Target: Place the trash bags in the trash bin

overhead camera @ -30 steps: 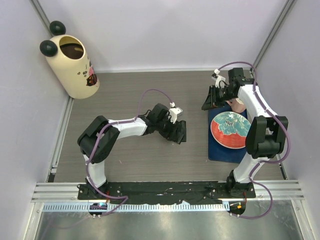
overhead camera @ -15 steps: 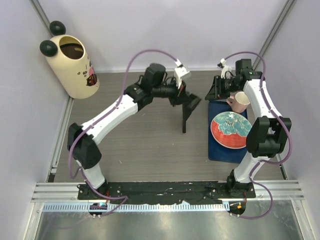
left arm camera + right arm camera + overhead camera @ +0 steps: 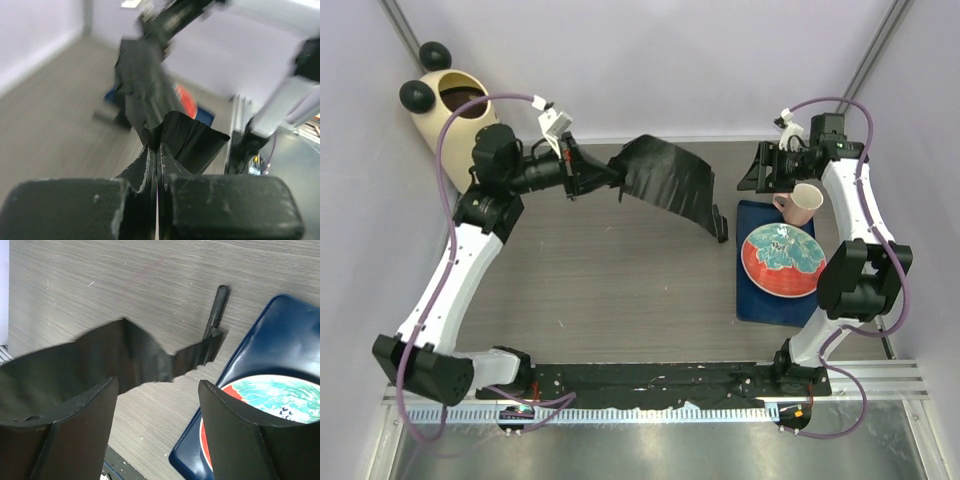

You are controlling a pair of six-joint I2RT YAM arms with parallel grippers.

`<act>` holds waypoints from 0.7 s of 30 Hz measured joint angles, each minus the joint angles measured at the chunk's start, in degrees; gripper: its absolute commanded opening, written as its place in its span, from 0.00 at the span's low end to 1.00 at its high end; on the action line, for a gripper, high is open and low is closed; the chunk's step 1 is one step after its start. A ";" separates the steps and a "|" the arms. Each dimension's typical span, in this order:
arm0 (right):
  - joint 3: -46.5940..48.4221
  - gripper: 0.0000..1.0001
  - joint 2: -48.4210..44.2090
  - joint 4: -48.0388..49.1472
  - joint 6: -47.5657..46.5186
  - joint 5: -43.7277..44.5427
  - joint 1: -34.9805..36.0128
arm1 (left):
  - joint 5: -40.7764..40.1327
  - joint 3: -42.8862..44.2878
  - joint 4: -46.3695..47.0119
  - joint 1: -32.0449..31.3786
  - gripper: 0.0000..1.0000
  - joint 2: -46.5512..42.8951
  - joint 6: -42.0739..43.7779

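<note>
Now the left claw [image 3: 605, 178] pinches one end of the trash bag [image 3: 668, 178] at upper centre, holding it up, likely for carrying to the trash bin [image 3: 448, 118] at upper left; the right claw [image 3: 158, 405] is spread, empty.

No readable text, labels, numbers — anywhere in view.

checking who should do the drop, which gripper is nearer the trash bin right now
Left. The left gripper, shut on the trash bag, hovers a short way from the trash bin; the right gripper is open on the opposite side, by the pink cup.
</note>
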 measured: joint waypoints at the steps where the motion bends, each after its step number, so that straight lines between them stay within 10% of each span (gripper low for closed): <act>1: -0.59 0.71 -0.39 -0.07 -0.07 -0.39 0.20 | 0.11 -2.08 -4.48 3.67 0.00 0.24 2.89; 9: -5.22 0.67 -1.38 0.24 -3.37 0.57 9.29 | -6.67 -14.47 -38.51 23.61 0.00 0.96 31.04; 21: -5.18 0.83 13.27 0.31 -20.22 7.08 19.63 | -19.50 -24.50 -45.40 32.37 0.00 2.05 48.78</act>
